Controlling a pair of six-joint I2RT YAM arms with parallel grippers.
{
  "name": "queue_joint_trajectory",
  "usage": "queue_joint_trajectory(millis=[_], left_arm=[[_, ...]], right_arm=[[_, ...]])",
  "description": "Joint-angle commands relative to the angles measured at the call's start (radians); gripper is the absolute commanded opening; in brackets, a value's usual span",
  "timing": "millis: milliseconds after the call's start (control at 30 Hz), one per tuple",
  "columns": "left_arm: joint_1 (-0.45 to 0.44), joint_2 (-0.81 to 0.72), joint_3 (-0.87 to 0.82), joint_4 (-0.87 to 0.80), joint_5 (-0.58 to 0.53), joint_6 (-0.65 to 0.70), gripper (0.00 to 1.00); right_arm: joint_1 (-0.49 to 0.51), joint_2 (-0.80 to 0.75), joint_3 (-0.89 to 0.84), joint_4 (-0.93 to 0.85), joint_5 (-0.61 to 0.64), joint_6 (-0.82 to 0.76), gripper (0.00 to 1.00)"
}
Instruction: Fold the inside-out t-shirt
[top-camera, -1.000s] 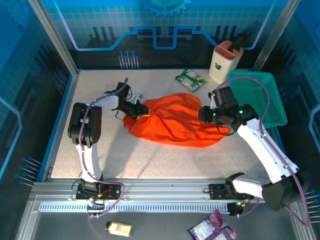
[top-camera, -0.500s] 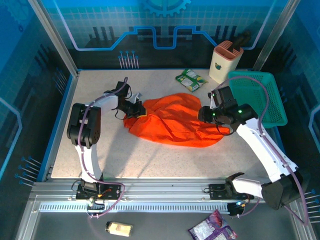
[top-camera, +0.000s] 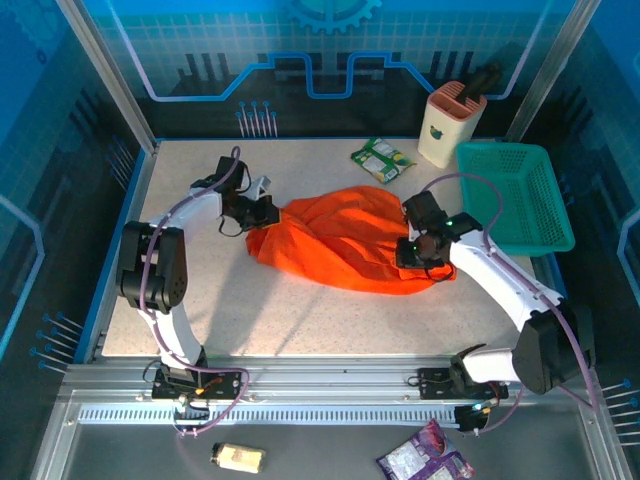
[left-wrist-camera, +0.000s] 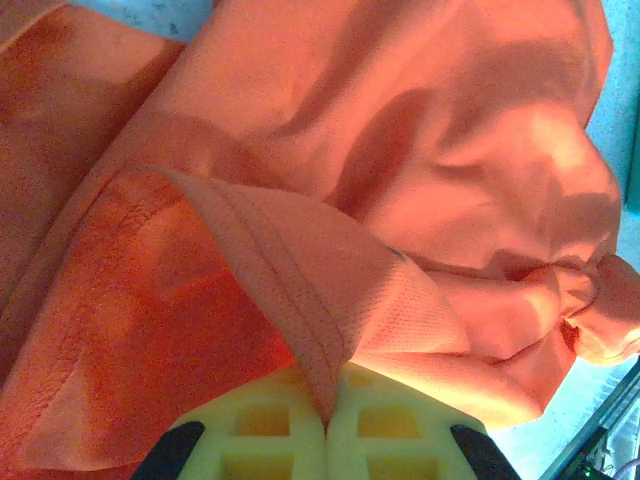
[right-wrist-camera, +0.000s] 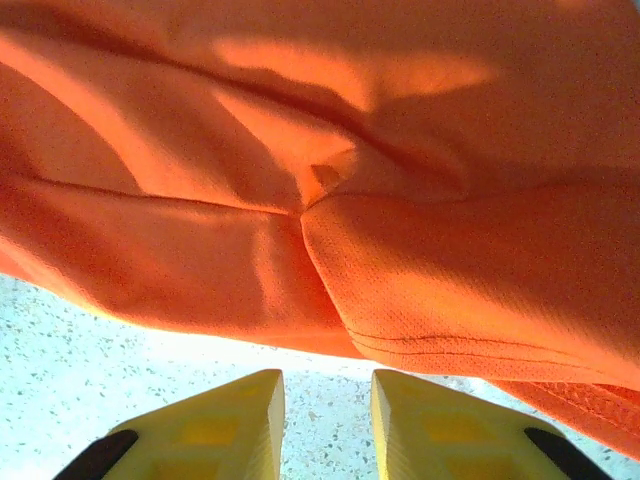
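On the table (top-camera: 200, 300), the orange t-shirt (top-camera: 345, 245) lies bunched in the middle. The left hand (left-wrist-camera: 327, 405) pinches its hem (left-wrist-camera: 290, 290) tight. The right hand (right-wrist-camera: 327, 388), slightly open beside the cloth, holds nothing. Pulling from one side could slip the hem free.

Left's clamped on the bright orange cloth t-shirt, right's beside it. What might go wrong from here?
1. The left gripper pinches only a thin hem fold of the bright orange cloth t-shirt at its very tip; a hard pull may slip it free.
2. The right gripper stands open over the bare speckled table, with the hem just ahead; closing now would likely miss.
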Motion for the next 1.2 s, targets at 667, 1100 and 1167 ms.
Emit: queue_joint_trajectory(millis=[667,1100,1167], left_arm=[[0.026,-0.087,-0.058,-0.031,-0.032,0.008,0.0],[0.05,-0.129,-0.106,-0.018,-0.035,-0.005,0.0],[0.051,-0.133,-0.111,-0.018,-0.035,-0.008,0.0]], right_arm=[[0.007,0.173,-0.034,0.134,0.208,0.052,0.02],[-0.241,0.402,0.319,-0.081,0.276,-0.16,0.18],[-0.223,0.401,0.349,-0.108,0.346,-0.159,0.21]])
